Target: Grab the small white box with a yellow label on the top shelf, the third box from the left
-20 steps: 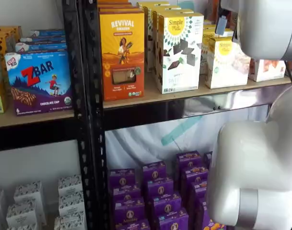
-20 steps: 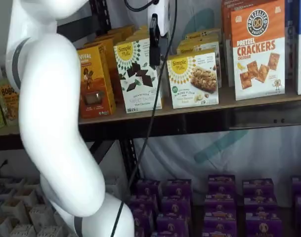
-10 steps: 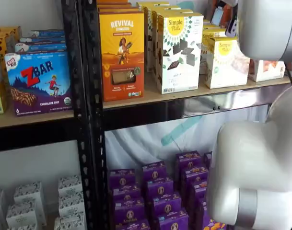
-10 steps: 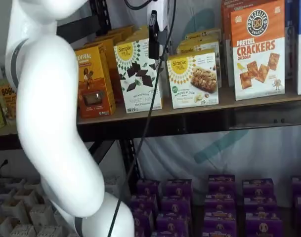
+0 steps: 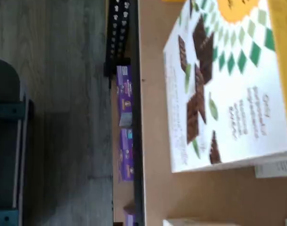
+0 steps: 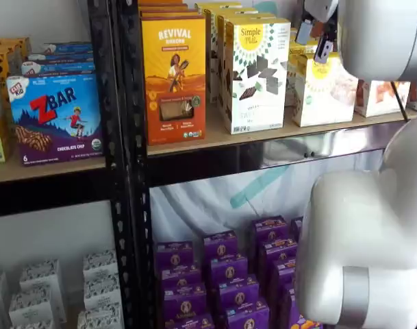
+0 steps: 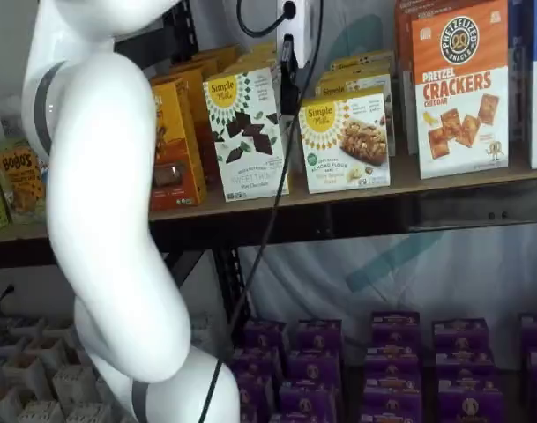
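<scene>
The small white box with a yellow sunburst logo stands on the top shelf, to the right of a taller white box with chocolate pieces. It also shows in a shelf view. My gripper hangs in front of the gap between these two boxes, above the small box's upper left corner. Only a black finger shows side-on, but the gripper is open. In a shelf view the fingers sit just above the small box. The wrist view shows the taller box on the shelf board.
An orange Revival box stands left of the taller box. An orange-and-white pretzel crackers box stands right of the small one. Purple boxes fill the lower shelf. My white arm fills the left foreground.
The gripper has shifted a little to the right, from in front of the taller box toward the small white box. The arm has swung with it. The boxes have not moved.
</scene>
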You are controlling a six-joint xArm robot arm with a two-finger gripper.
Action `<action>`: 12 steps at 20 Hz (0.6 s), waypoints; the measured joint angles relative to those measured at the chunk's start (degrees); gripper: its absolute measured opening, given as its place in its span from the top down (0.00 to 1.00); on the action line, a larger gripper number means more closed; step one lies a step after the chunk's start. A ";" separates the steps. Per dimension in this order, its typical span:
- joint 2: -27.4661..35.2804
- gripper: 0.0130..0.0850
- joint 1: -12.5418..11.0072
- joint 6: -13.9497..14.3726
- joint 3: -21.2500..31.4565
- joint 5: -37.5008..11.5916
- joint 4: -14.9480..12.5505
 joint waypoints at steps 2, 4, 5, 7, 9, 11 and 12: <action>1.21 0.00 0.38 -0.05 -0.46 -0.59 -0.74; 2.34 0.00 0.68 -0.09 -1.03 -0.81 -1.46; 3.01 0.00 0.84 -0.10 -1.42 -0.78 -1.87; 4.21 0.00 1.19 -0.10 -2.21 -0.64 -2.88; 5.35 0.00 1.48 -0.08 -3.14 -0.14 -3.83; 6.41 0.00 1.79 -0.03 -4.13 0.63 -4.87; 6.88 0.00 1.95 0.00 -4.62 1.13 -5.44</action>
